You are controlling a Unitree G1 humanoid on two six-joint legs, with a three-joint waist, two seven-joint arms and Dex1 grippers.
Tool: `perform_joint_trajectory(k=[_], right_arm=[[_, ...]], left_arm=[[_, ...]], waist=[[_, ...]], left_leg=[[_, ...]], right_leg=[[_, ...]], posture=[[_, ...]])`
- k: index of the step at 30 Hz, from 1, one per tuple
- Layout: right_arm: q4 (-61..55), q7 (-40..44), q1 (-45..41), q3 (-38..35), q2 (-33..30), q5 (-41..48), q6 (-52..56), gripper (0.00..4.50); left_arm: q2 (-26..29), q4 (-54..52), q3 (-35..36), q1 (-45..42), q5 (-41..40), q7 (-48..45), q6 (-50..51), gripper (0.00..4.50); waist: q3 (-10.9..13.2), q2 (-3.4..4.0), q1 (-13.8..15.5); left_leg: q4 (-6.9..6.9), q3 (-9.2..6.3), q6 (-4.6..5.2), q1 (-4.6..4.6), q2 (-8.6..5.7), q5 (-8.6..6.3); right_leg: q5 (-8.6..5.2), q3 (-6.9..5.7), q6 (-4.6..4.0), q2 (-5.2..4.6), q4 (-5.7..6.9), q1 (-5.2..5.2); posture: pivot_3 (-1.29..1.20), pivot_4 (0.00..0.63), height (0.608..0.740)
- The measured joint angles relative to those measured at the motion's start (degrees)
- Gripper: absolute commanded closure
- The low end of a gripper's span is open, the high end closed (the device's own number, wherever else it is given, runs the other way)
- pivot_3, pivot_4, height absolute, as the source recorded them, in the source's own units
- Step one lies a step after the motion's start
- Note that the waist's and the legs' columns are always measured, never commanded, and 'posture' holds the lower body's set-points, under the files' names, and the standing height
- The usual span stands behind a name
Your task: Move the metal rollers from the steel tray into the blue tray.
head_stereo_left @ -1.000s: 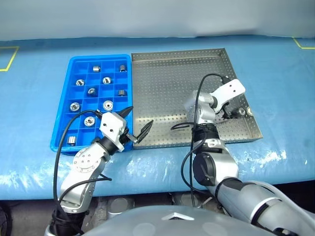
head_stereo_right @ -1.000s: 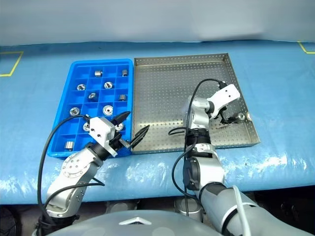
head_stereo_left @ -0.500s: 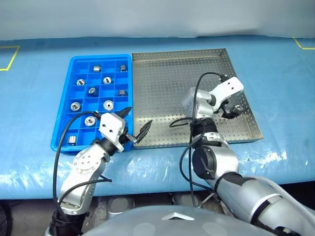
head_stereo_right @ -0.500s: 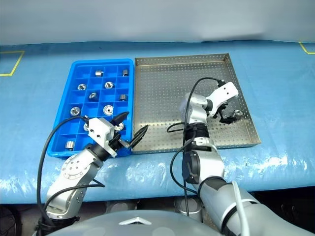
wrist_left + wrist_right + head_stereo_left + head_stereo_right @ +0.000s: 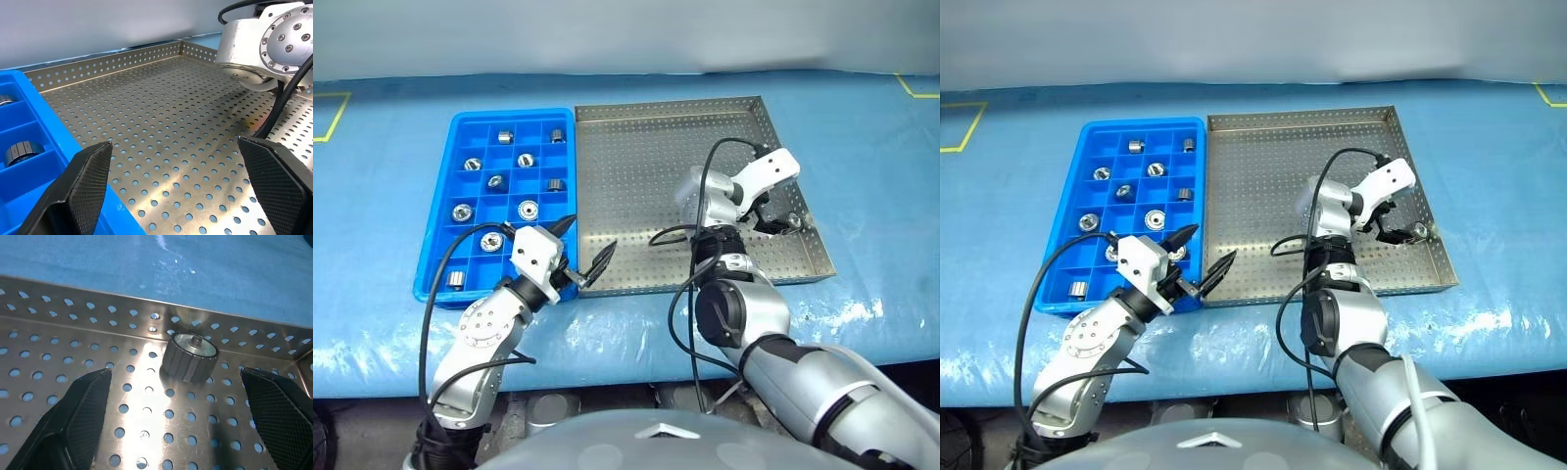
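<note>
Blue tray (image 5: 438,211): lying at the left of the table (image 5: 382,186), its side touching the steel tray; about ten metal rollers (image 5: 528,209) are sitting one to a compartment, behind and to the left of the left fingers.

Left gripper (image 5: 586,245): hovering over the seam where the two trays meet, its fingers (image 5: 88,183) standing wide apart and gripping nothing; between them is bare perforated floor, with the blue wall just inside the left finger.

Steel tray (image 5: 646,186): lying right of the blue tray, its dotted floor bare but for one piece.

Last roller (image 5: 190,356): sitting in the near right corner of the steel tray, just beside the right rim, straight ahead of the right fingers and slightly below them; it is standing on end, its axis upright and its flat capped face up.

Right gripper (image 5: 776,222): reaching toward that rim and tilting down, its fingers (image 5: 78,409) spread wide and empty, the roller lying just beyond the tips and centred in the gap.

Nearer arm: the right, by far; the left fingers are well apart from the roller.

Next move, as a judgement: the right fingers would be needing to advance and drop a little so the roller sits between them; the close rim and corner are leaving little room.
</note>
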Motion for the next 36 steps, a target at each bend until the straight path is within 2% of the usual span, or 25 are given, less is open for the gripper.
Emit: perform_joint_trajectory(k=[3,4,5,16,21,22,27,30,36], right_arm=[[-2.58,0.0,0.09,-0.17,0.25,-0.08,0.95,0.04],[-3.49,0.0,0.1,-0.5,0.3,-0.02,1.17,0.43],[-4.13,0.0,0.14,-0.72,0.34,0.07,1.4,0.64],[-14.0,1.8,2.08,-1.39,0.69,1.11,8.19,0.64],[-30.5,17.48,10.77,12.71,0.79,-2.2,16.17,0.64],[-36.81,24.55,13.49,17.61,0.82,-1.77,18.58,0.64],[-55.14,45.69,21.82,26.44,-0.38,5.53,27.77,0.64],[-64.15,55.95,24.43,27.4,-4.85,10.37,35.15,0.64],[-74.44,66.04,29.32,22.47,-9.44,16.07,41.36,0.64]], left_arm=[[0.04,0.0,-0.01,-0.01,-0.21,-0.3,0.0,0.0],[0.04,0.0,-0.01,-0.02,-0.26,-0.44,0.0,0.0],[0.04,0.0,-0.01,-0.02,-0.3,-0.56,0.0,0.0],[-0.22,0.01,-0.01,-0.33,-0.43,-1.23,-0.03,0.0],[-0.83,0.05,0.02,-0.75,-1.24,-1.12,-0.2,0.0],[-0.91,0.05,0.05,-1.12,-1.38,-1.11,-0.2,0.0],[-0.69,0.14,0.23,-2.0,-1.49,-1.18,-0.23,0.0],[-0.13,0.24,0.69,-2.62,-1.79,-1.38,-0.28,0.0],[0.78,1.04,1.35,-5.85,-2.34,-2.62,-0.2,0.0]], waist=[[0.0,0.0,-0.01],[0.0,0.0,-0.03],[0.0,0.0,-0.04],[0.0,0.02,-0.39],[0.0,0.08,-0.82],[0.0,0.08,-0.89],[0.0,0.09,-0.7],[0.0,0.08,-0.43],[0.0,0.08,-1.38]], left_leg=[[0.0,0.0,0.0,0.0,0.0,0.0],[0.0,0.0,0.0,0.0,0.0,0.0],[0.0,0.0,0.0,0.0,0.0,0.0],[-0.01,0.0,0.0,-0.01,0.0,0.0],[-0.06,-0.01,0.01,0.0,0.02,0.0],[-0.07,-0.02,0.01,0.0,0.04,-0.01],[-0.02,-0.07,0.02,-0.01,0.04,-0.01],[0.11,-0.07,0.01,-0.06,-0.02,-0.01],[0.14,-0.06,0.02,-0.06,0.01,-0.01]], right_leg=[[0.0,0.0,0.0,0.0,0.0,0.0],[0.0,0.0,0.0,0.0,0.0,0.0],[0.0,0.0,0.0,0.0,0.0,0.0],[0.0,0.0,0.0,0.0,-0.01,0.0],[-0.01,0.0,-0.01,0.02,-0.02,-0.03],[-0.01,-0.01,-0.01,0.04,-0.02,-0.03],[-0.03,-0.06,-0.02,0.03,-0.04,0.0],[-0.02,-0.07,-0.01,-0.03,-0.05,0.04],[-0.02,-0.05,0.02,0.02,-0.06,0.04]], posture=[[0.02,0.15,0.74],[0.02,0.15,0.74],[0.02,0.15,0.74],[0.01,0.15,0.74],[-0.01,0.15,0.74],[-0.01,0.15,0.74],[-0.05,0.15,0.74],[-0.08,0.15,0.74],[-0.13,0.15,0.74]])
